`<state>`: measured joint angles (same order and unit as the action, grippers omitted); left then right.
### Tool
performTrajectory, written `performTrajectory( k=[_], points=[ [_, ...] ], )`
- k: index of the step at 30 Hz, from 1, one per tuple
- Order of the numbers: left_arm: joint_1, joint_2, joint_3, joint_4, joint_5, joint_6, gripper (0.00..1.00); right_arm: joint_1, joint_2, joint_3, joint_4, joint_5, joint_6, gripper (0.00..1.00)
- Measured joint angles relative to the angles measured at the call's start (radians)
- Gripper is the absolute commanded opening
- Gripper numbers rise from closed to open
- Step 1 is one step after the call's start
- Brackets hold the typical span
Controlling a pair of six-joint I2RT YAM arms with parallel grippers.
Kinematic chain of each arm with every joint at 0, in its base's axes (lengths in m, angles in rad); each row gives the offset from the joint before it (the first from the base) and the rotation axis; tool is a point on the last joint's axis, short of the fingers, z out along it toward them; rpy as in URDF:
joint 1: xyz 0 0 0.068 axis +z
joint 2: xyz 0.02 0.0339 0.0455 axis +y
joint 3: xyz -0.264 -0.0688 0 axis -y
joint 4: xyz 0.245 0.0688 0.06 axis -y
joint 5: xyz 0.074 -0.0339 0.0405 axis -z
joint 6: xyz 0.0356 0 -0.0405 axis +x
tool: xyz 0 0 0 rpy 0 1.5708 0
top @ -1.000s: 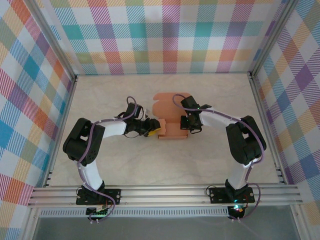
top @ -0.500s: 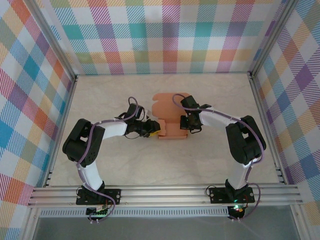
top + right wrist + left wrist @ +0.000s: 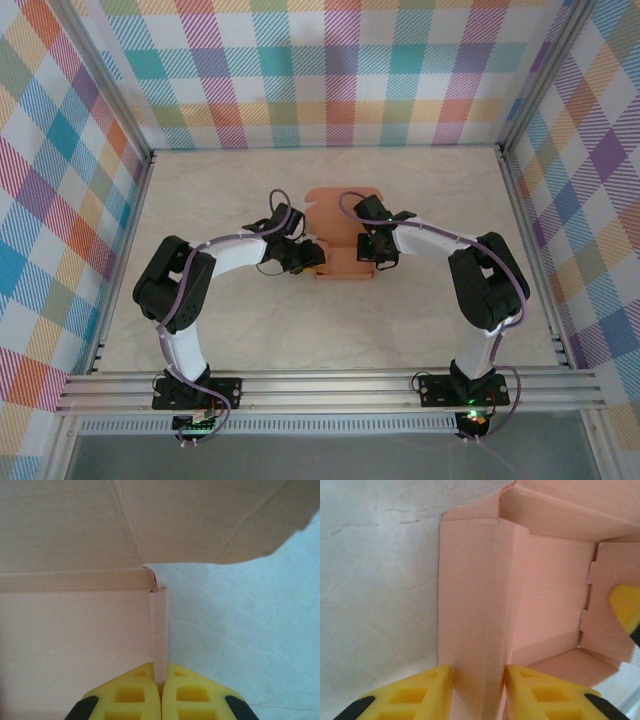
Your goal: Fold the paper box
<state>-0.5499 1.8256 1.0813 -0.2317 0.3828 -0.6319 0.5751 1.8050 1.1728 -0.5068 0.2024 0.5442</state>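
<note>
The paper box (image 3: 340,262) is salmon-orange card, half folded, lying at the table's middle with its rounded lid flap (image 3: 335,198) flat behind it. My left gripper (image 3: 312,256) is at the box's left side. In the left wrist view its yellow fingers (image 3: 415,696) straddle the doubled-over left wall (image 3: 475,605), but my left gripper (image 3: 477,690) is still part open. My right gripper (image 3: 372,252) holds the opposite side. In the right wrist view my right gripper (image 3: 161,685) is shut on the thin upright right wall (image 3: 160,630). The box floor (image 3: 75,635) lies left of that wall.
The pale marbled table (image 3: 250,320) has free room all round the box. Plaid walls (image 3: 60,200) with metal frame posts close in the left, right and back sides. The arm bases sit on a rail (image 3: 330,385) at the near edge.
My left gripper has moved right and further back onto the box's left wall and narrowed around it. The right gripper has kept its grip, and the box has shifted slightly.
</note>
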Motion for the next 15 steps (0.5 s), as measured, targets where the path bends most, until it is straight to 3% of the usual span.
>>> performTrajectory(
  k=[15],
  points=[
    [-0.109,0.02,0.129,-0.238,-0.276,0.023,0.21,0.023,0.0,0.0,-0.003,0.006,0.055,0.0]
  ],
)
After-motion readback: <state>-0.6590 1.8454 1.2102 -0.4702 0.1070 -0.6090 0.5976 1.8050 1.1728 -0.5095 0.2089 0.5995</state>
